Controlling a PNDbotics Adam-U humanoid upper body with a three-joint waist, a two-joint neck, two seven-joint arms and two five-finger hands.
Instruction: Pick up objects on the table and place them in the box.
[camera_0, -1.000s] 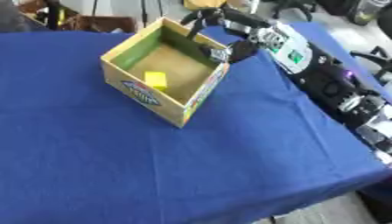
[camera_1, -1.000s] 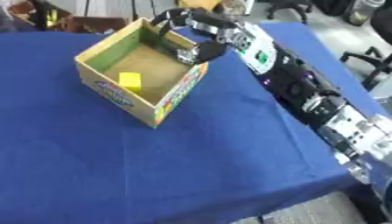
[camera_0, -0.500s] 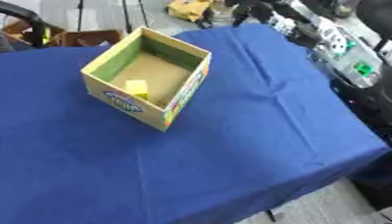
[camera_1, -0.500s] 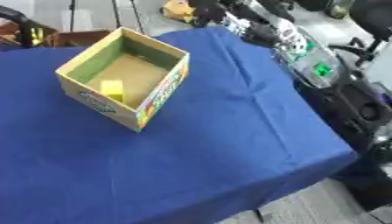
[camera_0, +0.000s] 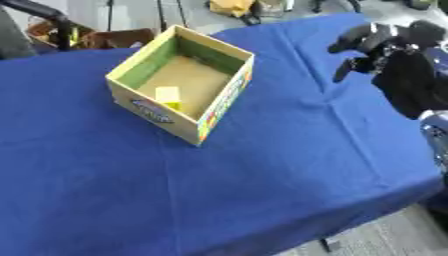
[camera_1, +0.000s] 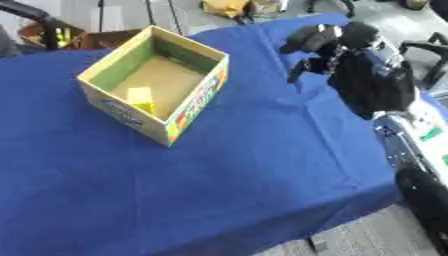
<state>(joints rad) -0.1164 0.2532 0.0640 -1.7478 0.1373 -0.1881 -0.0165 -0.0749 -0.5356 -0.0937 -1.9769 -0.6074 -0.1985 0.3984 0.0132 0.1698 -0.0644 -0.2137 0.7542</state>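
Worktop (camera_0: 262, 190): covered by a blue cloth, creased in places; the cloth will likely shift or bunch if anything is dragged across it. No loose item is seen lying on it in either view.

Box (camera_0: 223, 97): an open cardboard carton, standing upright toward the far left of the worktop, set corner-on to the camera. Green inner walls, printed outer faces. Judged light and fairly stiff at the corners, with thin walls that would flex if squeezed mid-panel. If it has to be steadied, press at a corner or low on a wall, not on the rim.

Right hand (camera_1: 337, 47): black, held above the cloth to the right of the box and apart from it. Fingers (camera_1: 302, 40) curled inward; nothing is seen held in them.

Left hand: not visible in either view.

Yellow block (camera_0: 167, 95): lies inside the box on its floor, near the front-left wall. It appears small, rigid and light, with flat faces; opposing flat sides would be the sensible pinch points. Surface finish cannot be determined.
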